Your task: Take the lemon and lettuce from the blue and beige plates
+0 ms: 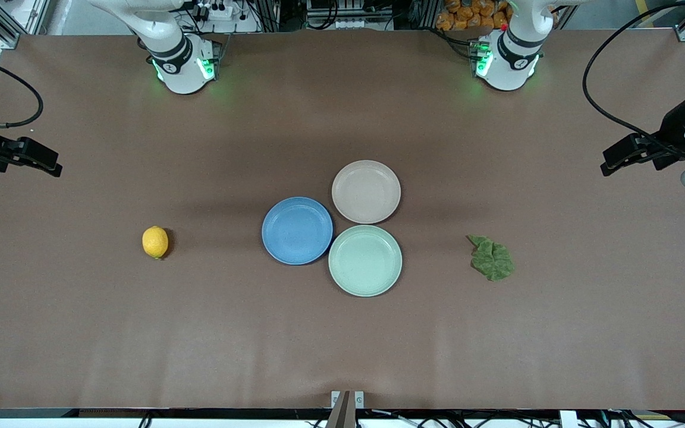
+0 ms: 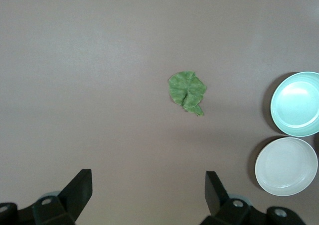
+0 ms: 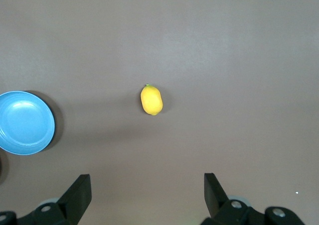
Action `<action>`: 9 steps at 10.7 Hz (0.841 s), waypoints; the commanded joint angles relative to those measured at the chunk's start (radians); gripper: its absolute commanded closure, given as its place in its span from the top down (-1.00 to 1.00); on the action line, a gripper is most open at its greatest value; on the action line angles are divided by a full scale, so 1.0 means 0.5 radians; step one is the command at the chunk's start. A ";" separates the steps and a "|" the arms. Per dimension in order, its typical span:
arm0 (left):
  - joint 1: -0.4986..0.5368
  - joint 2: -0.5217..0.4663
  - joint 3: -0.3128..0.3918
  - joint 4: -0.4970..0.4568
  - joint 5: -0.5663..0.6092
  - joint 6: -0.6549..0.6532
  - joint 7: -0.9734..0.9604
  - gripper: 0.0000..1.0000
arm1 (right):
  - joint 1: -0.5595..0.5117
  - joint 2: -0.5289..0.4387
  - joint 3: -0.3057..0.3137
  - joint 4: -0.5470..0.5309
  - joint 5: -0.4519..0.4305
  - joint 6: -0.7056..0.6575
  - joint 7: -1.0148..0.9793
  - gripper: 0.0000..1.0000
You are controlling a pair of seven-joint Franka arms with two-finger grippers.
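The lemon [image 1: 155,242] lies on the bare table toward the right arm's end, apart from the blue plate [image 1: 297,230]. It also shows in the right wrist view [image 3: 151,99]. The lettuce [image 1: 492,258] lies flat on the table toward the left arm's end and also shows in the left wrist view [image 2: 187,91]. The blue plate and the beige plate [image 1: 366,191] hold nothing. My right gripper [image 3: 147,181] is open and empty, high over the table at its end [image 1: 51,165]. My left gripper [image 2: 148,179] is open and empty, high over its end [image 1: 613,160].
A pale mint-green plate [image 1: 365,260], also empty, touches the blue and beige plates and lies nearest the front camera. The three plates form a cluster mid-table. Brown table cloth [image 1: 342,345] lies all around. Black cables hang by both grippers.
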 commanded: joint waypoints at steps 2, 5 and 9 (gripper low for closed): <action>0.006 -0.028 0.002 -0.017 -0.019 -0.042 0.054 1.00 | -0.020 -0.083 -0.010 -0.096 -0.010 0.059 -0.080 1.00; 0.006 -0.025 0.002 -0.014 -0.019 -0.064 0.103 1.00 | -0.020 -0.080 -0.010 -0.093 -0.010 0.056 -0.080 1.00; 0.006 -0.022 0.002 -0.011 -0.016 -0.082 0.106 1.00 | -0.020 -0.080 -0.010 -0.093 -0.007 0.056 -0.080 1.00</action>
